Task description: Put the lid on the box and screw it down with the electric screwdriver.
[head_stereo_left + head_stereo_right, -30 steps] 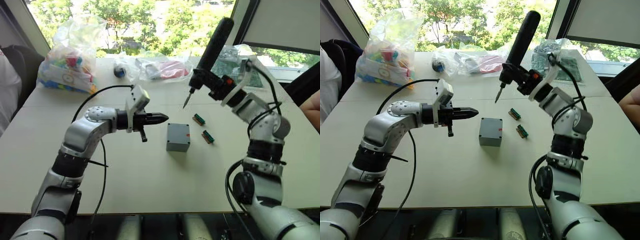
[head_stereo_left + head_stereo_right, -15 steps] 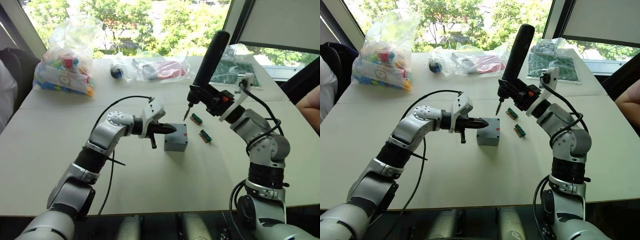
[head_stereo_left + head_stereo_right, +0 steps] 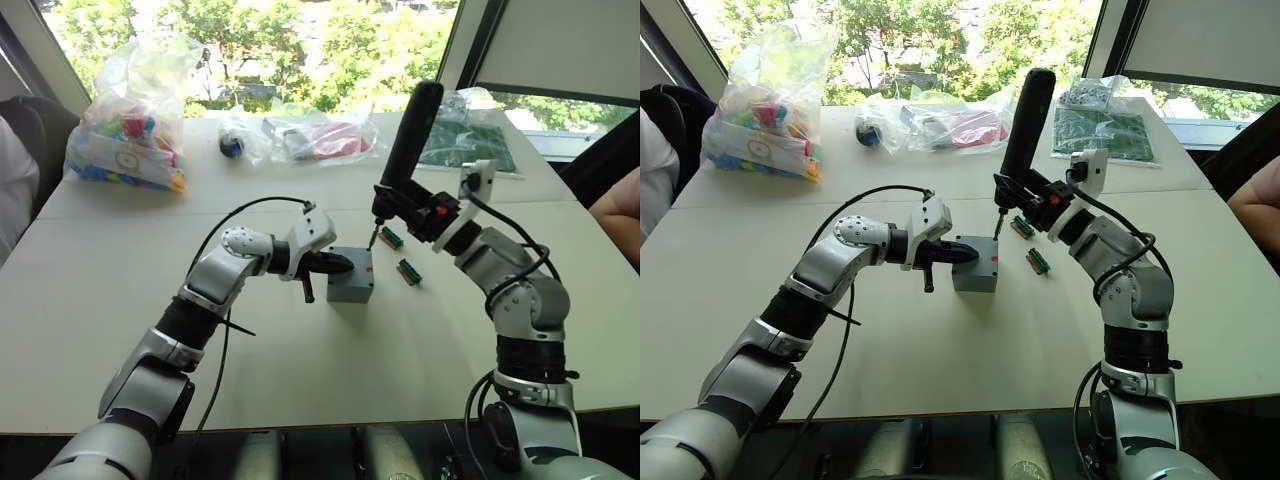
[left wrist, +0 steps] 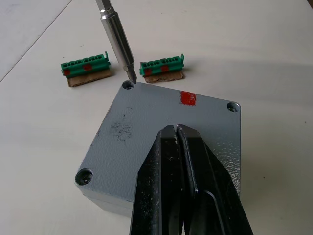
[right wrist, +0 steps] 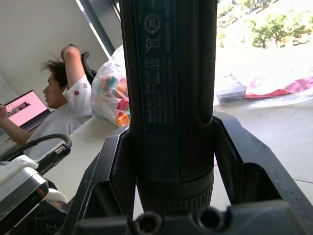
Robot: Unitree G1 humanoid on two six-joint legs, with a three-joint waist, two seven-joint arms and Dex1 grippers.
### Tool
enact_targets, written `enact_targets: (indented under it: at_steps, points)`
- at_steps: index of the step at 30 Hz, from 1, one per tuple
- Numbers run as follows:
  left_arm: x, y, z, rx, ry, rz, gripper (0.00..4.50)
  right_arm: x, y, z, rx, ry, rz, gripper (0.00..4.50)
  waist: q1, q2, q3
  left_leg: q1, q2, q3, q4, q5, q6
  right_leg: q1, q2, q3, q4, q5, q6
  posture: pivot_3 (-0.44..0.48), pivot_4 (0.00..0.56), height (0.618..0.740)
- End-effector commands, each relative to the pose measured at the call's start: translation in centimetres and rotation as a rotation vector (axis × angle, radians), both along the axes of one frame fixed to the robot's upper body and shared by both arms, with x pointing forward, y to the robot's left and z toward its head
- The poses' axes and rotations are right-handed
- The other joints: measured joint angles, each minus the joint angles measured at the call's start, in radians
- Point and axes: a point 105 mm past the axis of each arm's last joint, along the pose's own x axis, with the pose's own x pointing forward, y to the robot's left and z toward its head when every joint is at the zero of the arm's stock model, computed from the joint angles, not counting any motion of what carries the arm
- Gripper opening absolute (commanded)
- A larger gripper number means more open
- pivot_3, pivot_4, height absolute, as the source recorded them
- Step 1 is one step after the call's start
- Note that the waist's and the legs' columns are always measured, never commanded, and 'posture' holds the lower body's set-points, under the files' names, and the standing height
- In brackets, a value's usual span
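Note:
The grey box point(image 3: 349, 290) stands mid-table with the lid point(image 4: 128, 142) seated on it, a red mark on the top face. My left gripper point(image 4: 176, 130) is shut, and its black fingertips rest on the lid's middle, also visible in the head view point(image 3: 340, 264). My right gripper point(image 3: 398, 205) is shut on the electric screwdriver point(image 3: 413, 130), which stands nearly upright and tilts slightly. Its metal bit point(image 4: 117, 41) points down, with the tip at the lid's far corner screw hole point(image 4: 128, 84).
Two green connector blocks point(image 3: 393, 238) point(image 3: 413, 271) lie just right of the box. Plastic bags point(image 3: 130, 130) point(image 3: 320, 135) and a green board point(image 3: 465, 148) line the far edge. One person's arm point(image 3: 618, 205) is at the right edge, and another person point(image 5: 63, 98) sits by a laptop.
My left gripper moved right and came to rest on the lid. My right arm brought the screwdriver down and left, so its bit tip now meets the corner hole.

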Motion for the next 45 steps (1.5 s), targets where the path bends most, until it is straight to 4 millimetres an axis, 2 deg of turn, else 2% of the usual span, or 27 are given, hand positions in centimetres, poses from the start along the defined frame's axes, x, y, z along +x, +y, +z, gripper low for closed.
enact_targets:
  at_steps: [1,10,14,19,23,26,31,45]
  points:
    - [-0.3,-0.1,-0.4,0.009,0.006,-0.007,0.0,-0.1,0.0,2.1,0.004,-0.102,-0.011,1.84,0.0,0.0,0.0,0.0,0.0,0.0,0.0,0.0,0.0,0.0,0.0,0.0,0.0,0.0,0.0,0.0,0.15,0.74]
    - [-0.7,0.0,-0.3,0.002,0.006,-0.001,0.0,0.3,0.5,0.2,-0.06,-0.085,-0.016,1.84,0.0,0.0,0.0,0.0,0.0,0.0,0.0,0.0,0.0,0.001,0.0,0.0,0.0,0.0,0.0,0.0,0.15,0.74]
    - [-0.8,0.1,-0.7,0.004,0.016,0.003,0.0,-0.8,1.9,-1.6,-0.162,-0.086,0.056,1.84,0.0,-0.001,-0.001,0.001,0.0,0.0,0.0,0.0,0.0,0.001,0.0,0.0,0.0,0.0,0.0,0.0,0.15,0.74]
    - [-0.9,0.1,-1.0,0.003,0.027,0.012,0.0,-1.7,2.5,-2.9,-0.161,-0.057,0.086,1.84,-0.001,-0.002,-0.005,0.003,0.0,0.0,0.0,0.0,0.0,0.004,0.0,0.0,0.0,0.0,0.0,0.0,0.15,0.74]
    - [-1.0,0.2,-1.3,0.005,0.03,0.014,0.0,-1.4,2.2,-3.4,-0.171,-0.035,0.06,1.84,-0.002,-0.002,-0.007,0.005,0.0,0.0,-0.001,0.0,0.0,0.006,0.001,0.0,-0.001,0.0,0.0,0.0,0.15,0.74]
    - [-1.0,0.2,-1.7,0.018,0.026,0.015,0.0,-0.7,1.9,-4.8,-0.2,0.012,0.014,1.84,-0.002,-0.002,-0.009,0.006,0.001,0.0,-0.001,0.0,0.0,0.007,0.001,0.0,-0.001,0.0,0.0,0.0,0.15,0.74]
    - [-0.9,0.0,-1.6,0.009,0.026,0.019,0.0,0.1,1.6,-5.4,-0.219,0.036,-0.027,1.84,0.0,-0.003,-0.01,0.019,0.001,0.0,-0.003,-0.002,0.003,0.02,0.001,0.0,-0.005,-0.003,-0.001,0.0,0.15,0.74]
    - [-1.1,-0.1,-1.8,0.004,0.03,0.023,0.0,-0.2,1.7,-5.7,-0.201,0.032,-0.023,1.84,0.001,-0.004,-0.012,0.019,0.001,-0.001,-0.003,-0.002,0.003,0.021,0.001,0.0,-0.005,-0.004,-0.001,0.0,0.15,0.74]
